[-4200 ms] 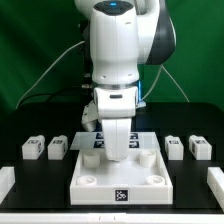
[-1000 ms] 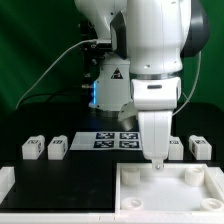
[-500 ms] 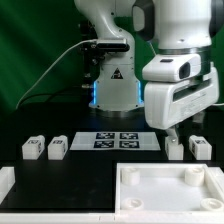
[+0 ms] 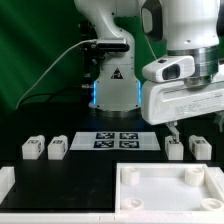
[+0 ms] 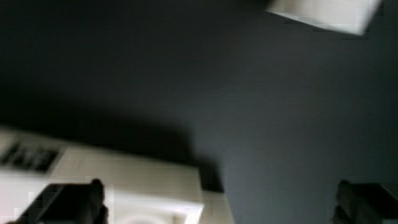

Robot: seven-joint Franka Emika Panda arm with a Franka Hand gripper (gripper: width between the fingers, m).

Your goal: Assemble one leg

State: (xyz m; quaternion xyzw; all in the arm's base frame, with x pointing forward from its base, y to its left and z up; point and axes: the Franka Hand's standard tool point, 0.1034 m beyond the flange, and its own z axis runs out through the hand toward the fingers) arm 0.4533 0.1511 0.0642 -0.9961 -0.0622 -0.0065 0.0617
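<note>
Nearest the camera, in the lower right of the exterior view, the tabletop [image 4: 150,195] lies flat on the dark surface [image 4: 70,180], and the corner sockets I can see are all empty. Just beyond it runs the row of four small tagged pieces: the outer left leg [image 4: 32,148] and inner left leg [image 4: 57,148] towards the exterior view's left, the inner right leg [image 4: 174,148] and outer right leg [image 4: 200,146] towards its right. All four stand loose on the surface, well apart from any socket. My gripper [image 4: 195,125] hangs above the right pair, but the part I want lies off to a side, not straight down from me. The wrist view shows the fingers [image 5: 71,205] spread wide with nothing between them. It also shows a white tagged piece [image 5: 107,180] close by one fingertip rather than centred in the gap. I take it for a corner of the tabletop, though I cannot tell which. I judge a small sideways shift is needed before I descend. The legs are too stubby for me to read a long axis. Farther back, the marker board [image 4: 120,140] lies at mid-frame.
</note>
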